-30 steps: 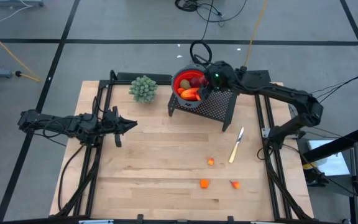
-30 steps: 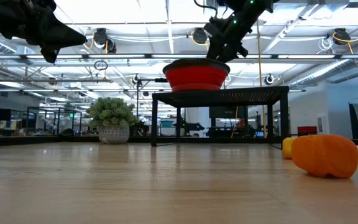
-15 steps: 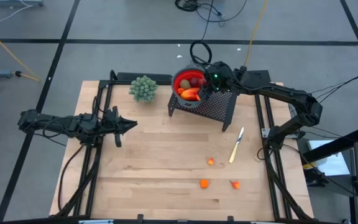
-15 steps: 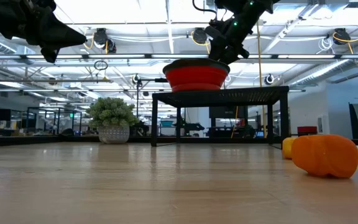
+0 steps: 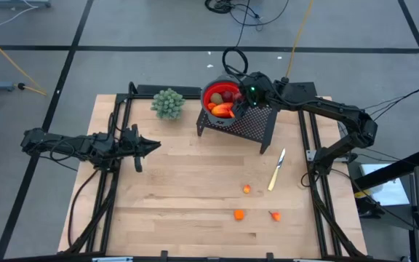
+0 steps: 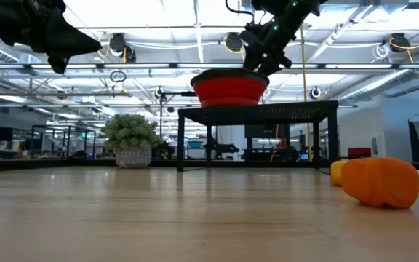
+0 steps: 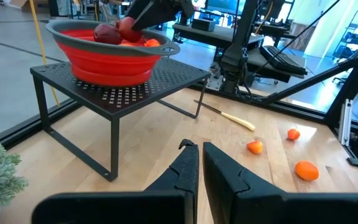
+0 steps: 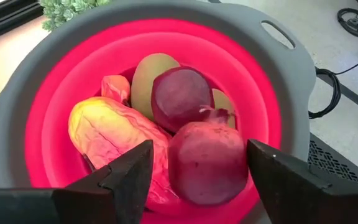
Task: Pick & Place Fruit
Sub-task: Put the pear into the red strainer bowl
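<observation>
step: we open the right gripper (image 8: 194,177), still down at the bowl | fruit: dark-red pomegranate (image 8: 207,158) between its spread fingers, seemingly just let go, atop a pile in the red bowl (image 5: 209,93) on the black mesh stand (image 5: 249,125) | three orange bits (image 5: 246,189) left on the table | left gripper (image 5: 148,145) clenched, empty, waiting at the left

1. Both arms are dark, near-black, built of slim jointed segments
2. The left tool (image 5: 153,145) ends in two narrow, angular black fingers (image 7: 185,171) that taper to points
3. The right tool (image 5: 240,104) has broad, flat matte-black fingers (image 8: 126,174); a small green light glows on its wrist
4. Black cables trail along the right arm
</observation>
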